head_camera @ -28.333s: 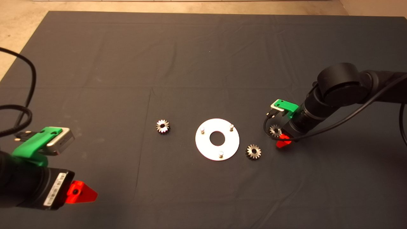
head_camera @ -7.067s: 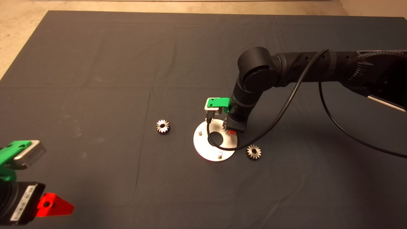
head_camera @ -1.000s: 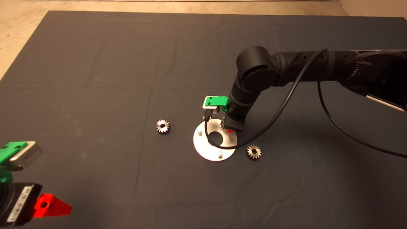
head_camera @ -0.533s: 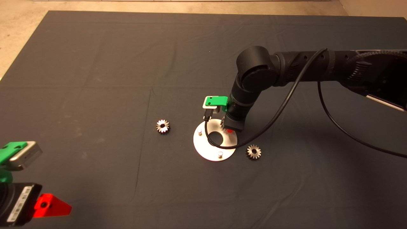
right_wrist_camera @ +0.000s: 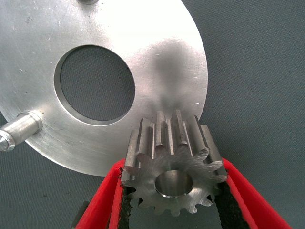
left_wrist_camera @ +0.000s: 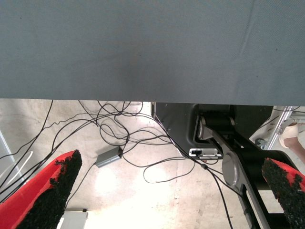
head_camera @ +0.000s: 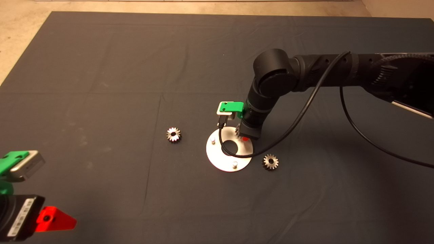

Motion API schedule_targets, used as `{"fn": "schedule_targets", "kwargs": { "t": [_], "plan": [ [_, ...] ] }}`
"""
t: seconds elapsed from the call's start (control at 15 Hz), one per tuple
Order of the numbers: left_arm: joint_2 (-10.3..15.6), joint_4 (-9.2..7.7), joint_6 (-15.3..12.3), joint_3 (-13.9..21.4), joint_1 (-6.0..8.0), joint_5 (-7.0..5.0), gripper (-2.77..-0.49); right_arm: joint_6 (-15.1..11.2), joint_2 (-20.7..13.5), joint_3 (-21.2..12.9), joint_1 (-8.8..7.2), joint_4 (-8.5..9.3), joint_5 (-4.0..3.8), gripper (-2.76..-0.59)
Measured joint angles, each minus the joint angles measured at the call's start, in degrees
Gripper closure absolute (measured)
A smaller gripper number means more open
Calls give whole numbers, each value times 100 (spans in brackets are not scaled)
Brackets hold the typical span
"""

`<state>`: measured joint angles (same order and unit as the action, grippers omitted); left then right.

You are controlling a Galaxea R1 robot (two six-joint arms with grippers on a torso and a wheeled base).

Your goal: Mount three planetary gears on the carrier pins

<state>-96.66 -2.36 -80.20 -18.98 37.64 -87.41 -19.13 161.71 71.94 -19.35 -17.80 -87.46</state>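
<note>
Dark matting [head_camera: 101, 67] covers the table on which the white disc [head_camera: 220, 162] is laid. One planetary gear [right_wrist_camera: 172, 167] is clamped between the pads of the right gripper [right_wrist_camera: 174, 191] above the disc's far-right edge; seating on a pin cannot be confirmed. Two carrier pins [head_camera: 234, 164] are seen bare. Two gears [head_camera: 173, 134] [head_camera: 270, 161] lie on the mat beside the disc, uninstalled. The left gripper [left_wrist_camera: 162, 191] is parked at the lower left, fingers spread.
</note>
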Motion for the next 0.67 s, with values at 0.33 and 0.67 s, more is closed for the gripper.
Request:
{"fn": "schedule_targets", "kwargs": {
  "t": [0.33,0.67],
  "plan": [
    [0,0,0,0,0,0,-275,0,0,-127,24,-106,-33,-105],
    [2,0,0,0,0,0,-275,2,-11,-190,44,-135,-48,-105]
  ]
}}
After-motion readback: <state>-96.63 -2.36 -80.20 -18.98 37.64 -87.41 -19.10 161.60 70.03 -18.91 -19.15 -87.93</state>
